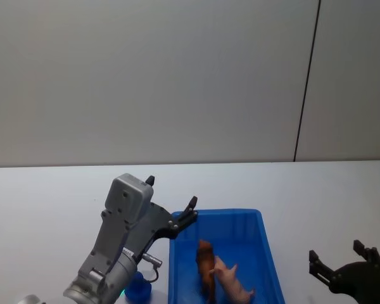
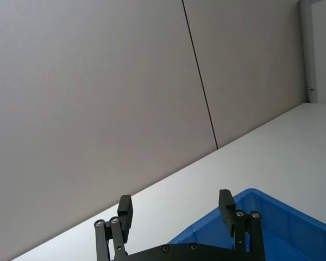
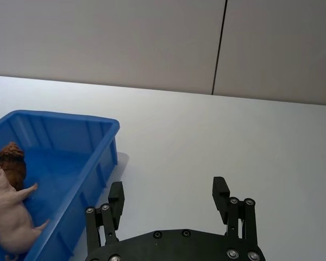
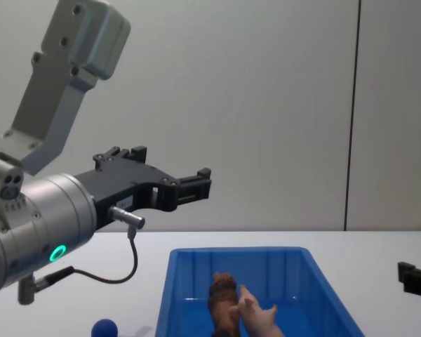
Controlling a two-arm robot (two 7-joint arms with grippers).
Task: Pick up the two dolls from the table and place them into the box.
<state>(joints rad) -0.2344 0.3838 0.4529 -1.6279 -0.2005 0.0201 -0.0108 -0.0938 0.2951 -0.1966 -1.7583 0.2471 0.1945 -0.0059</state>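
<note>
Both dolls lie inside the blue box (image 1: 263,244) on the white table (image 1: 44,202). The reddish-brown doll (image 1: 206,261) stands beside the pale pink pig (image 1: 236,286), the two touching. In the chest view the brown doll (image 4: 223,296) and the pig (image 4: 256,316) rest against each other on the box (image 4: 170,295) floor. My left gripper (image 1: 171,192) hangs open and empty above the box's far left corner. My right gripper (image 1: 337,252) is open and empty, low over the table to the right of the box, as the right wrist view also shows (image 3: 168,187).
A small blue ball (image 1: 138,288) sits on the table just left of the box, under my left arm; it also shows in the chest view (image 4: 105,328). A plain wall stands behind the table. Bare tabletop stretches to the far left and right.
</note>
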